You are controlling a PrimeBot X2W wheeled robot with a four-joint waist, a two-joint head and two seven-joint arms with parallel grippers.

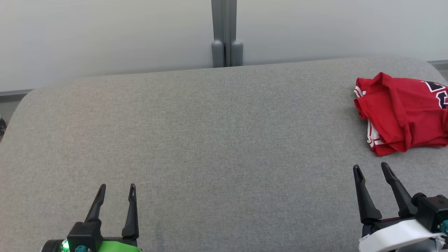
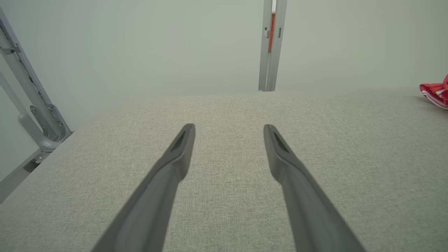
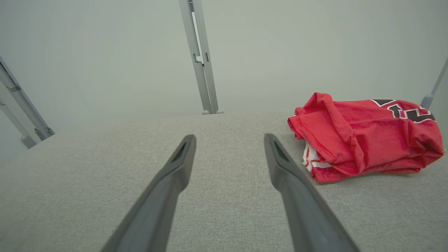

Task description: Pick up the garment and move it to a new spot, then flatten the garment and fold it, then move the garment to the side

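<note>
Your left gripper (image 1: 117,186) sits nearest at the lower left of the head view and your right gripper (image 1: 371,166) at the lower right. Both have their fingers spread apart with nothing between them, over the grey table (image 1: 210,140). Ahead of the right gripper and a little to its right lies the garment (image 1: 402,112), a red shirt. It rests on the table near the far right corner and runs off the right edge of the head view. It is close to your right gripper and well apart from your left, so the right arm is plainly the nearer one. From the right wrist, the garment (image 3: 367,140) sits just beyond and to the right of the fingertips, not in line with the gap between them. Its longer side runs across your view from left to right, with one short end turned toward the middle of the table. It looks like a thick, layered bundle with soft rumples on top. White-striped hems poke out at the near left corner, and dark, white-edged lettering shows on the far right part. Judge it with care: this could be a rough fold set off to the side, or a heap waiting to be lifted, and these views do not settle which. Farthest back stand a grey post (image 1: 224,35) and a pale wall.
</note>
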